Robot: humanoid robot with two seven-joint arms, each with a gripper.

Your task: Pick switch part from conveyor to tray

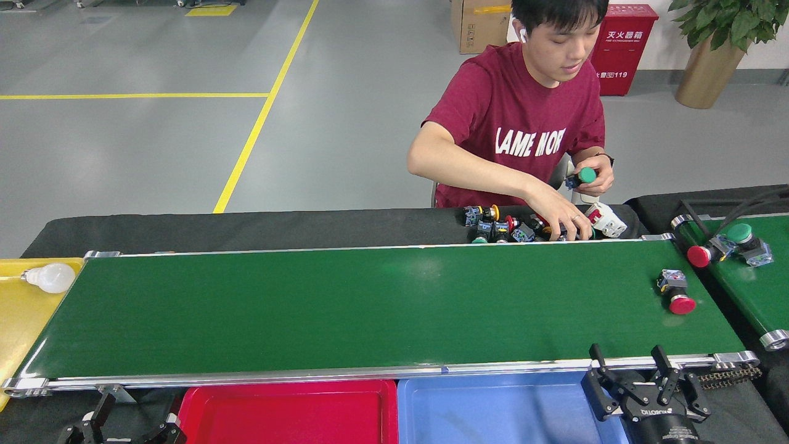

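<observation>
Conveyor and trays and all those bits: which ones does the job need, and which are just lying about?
For the job: conveyor; red-capped switch part on it; red tray; right pincer, open.

Lying about: blue tray; yellow tray; light bulb.

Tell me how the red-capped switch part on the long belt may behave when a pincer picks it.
The red-capped switch part lies on its side, so its round cap may let it roll. It looks rigid, probably light. The blocky body likely grips better than the cap.
</observation>
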